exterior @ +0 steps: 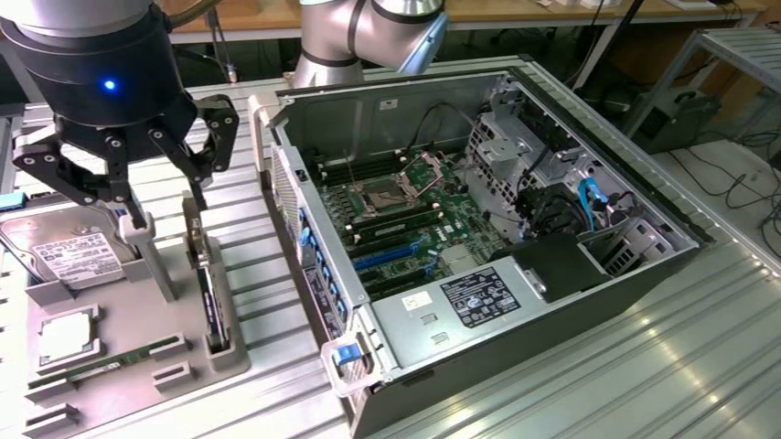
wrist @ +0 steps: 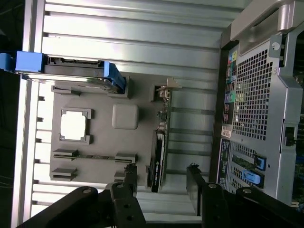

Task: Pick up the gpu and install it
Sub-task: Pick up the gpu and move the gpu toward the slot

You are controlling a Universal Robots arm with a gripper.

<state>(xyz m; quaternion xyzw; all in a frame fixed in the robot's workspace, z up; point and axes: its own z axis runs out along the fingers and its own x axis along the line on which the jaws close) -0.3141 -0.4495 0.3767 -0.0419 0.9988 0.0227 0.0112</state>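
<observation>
1 thin gpu stands on edge in its grey tray, my hand spread empty above it. Light, stiff, fragile, I judge: pinch its 2 flat faces.

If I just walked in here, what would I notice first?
The big open computer case sits on the exterior view's right, its insides all showing. At that view's left, the black gripper hangs open over the gpu, which stands on edge in a grey tray.

Exterior: high oblique, wide. Wrist: straight down, close. Shared: tray.
</observation>
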